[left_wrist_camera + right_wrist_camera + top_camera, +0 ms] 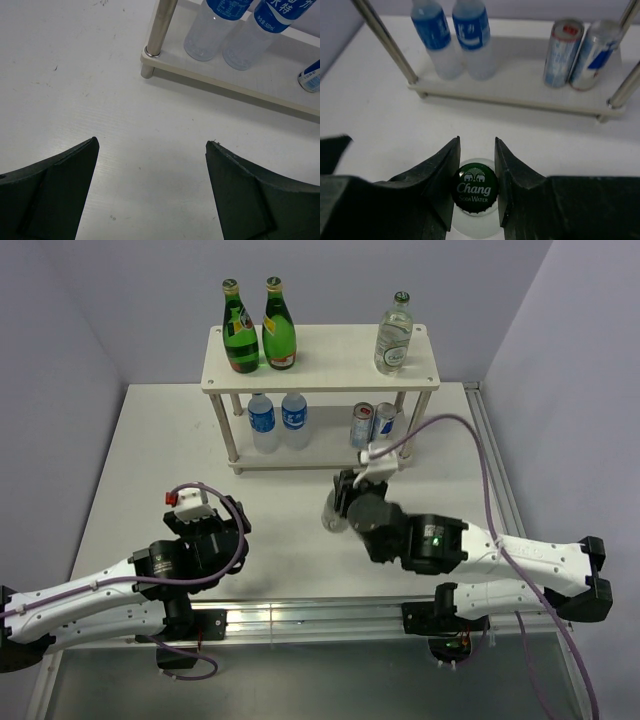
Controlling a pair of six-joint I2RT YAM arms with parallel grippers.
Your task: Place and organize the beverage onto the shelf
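Soda water bottle (477,190), clamped by right gripper (476,150)

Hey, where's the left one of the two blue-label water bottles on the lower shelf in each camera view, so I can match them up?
Top external: left water bottle, on the lower board of the shelf, left of centre, under the top board.
Left wrist: top edge, right of centre, cap cut off.
Right wrist: upper left, cap cut off.
Shared landmark: front-left silver leg, just left of the bottle in all three.
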